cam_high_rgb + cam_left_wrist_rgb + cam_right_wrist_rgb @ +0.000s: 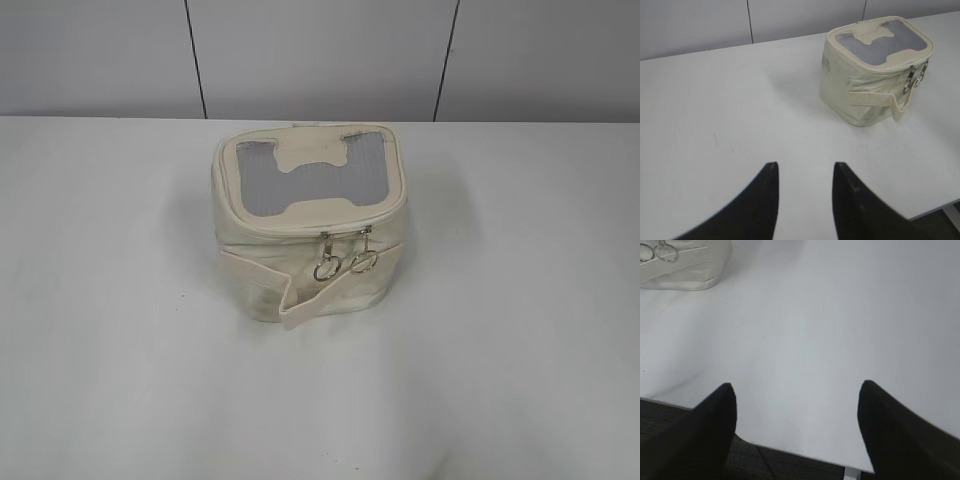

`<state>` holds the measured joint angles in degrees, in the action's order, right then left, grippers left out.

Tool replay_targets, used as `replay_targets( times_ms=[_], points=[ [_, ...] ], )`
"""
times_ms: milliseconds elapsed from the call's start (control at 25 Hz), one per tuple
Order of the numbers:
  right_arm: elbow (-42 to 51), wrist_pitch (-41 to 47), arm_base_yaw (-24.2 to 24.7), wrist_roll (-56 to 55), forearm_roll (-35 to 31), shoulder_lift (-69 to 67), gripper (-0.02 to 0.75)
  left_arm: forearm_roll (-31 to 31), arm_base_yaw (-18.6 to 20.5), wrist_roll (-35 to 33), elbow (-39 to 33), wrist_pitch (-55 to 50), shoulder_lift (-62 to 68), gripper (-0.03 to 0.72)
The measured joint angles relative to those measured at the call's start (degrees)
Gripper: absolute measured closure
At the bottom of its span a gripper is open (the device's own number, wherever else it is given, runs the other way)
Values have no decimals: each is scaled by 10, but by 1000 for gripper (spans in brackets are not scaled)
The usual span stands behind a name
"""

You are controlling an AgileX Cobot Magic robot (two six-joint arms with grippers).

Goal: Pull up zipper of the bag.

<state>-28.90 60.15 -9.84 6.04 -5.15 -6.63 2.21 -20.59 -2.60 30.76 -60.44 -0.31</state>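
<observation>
- Two grippers in play, and neither one touches anything. The left gripper [805, 172] has its dark, curved, horn-shaped fingers [765, 200] spread with a clear gap of bare table between them, holding nothing.
- The right gripper [796, 390] is spread even wider, with smooth black fingers [715, 430] far apart and nothing between them. It hangs over the near edge of the table [840, 340].
- From the left gripper, the bag [875, 75] sits well ahead and off to the right. From the right gripper it's well ahead and off to the left, only its lower corner peeking in at the frame edge [685, 270].
- Bag itself: small, boxy, cream-beige fabric that looks soft and a bit creased on the sides, sitting upright on the table. Rounded-square top with an H-shaped grey mesh panel [260, 180] and cream fabric around it.
- A flat cream strap [290, 300] wraps the body, its loose end sticking out at the front.
- The zipper [300, 228] is a thin cream track running round the top rim. Its two little silver sliders sit side by side at the front face, each with a round metal ring pull [326, 270] dangling down, nearly touching each other.
- Table is plain matte white and smooth; pale grey wall panels [320, 60] behind.
</observation>
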Motion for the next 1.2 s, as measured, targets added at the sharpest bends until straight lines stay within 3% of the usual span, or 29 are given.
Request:
replay_targets(
  times_ms=[400, 520, 640, 720, 1200],
  points=[
    [0, 0, 0, 0, 0, 0, 150, 6, 5, -3, 0, 0, 0, 407],
    [0, 0, 14, 0, 0, 4, 150, 6, 50, -3, 0, 0, 0, 407],
    [0, 0, 47, 0, 0, 26, 150, 6, 121, -4, 0, 1, 0, 407],
    [0, 0, 63, 0, 0, 54, 151, 6, 142, -4, 0, 1, 0, 407],
    [0, -1, 72, -1, -9, 71, 153, 6, 148, -4, 0, 2, 0, 407]
  ],
)
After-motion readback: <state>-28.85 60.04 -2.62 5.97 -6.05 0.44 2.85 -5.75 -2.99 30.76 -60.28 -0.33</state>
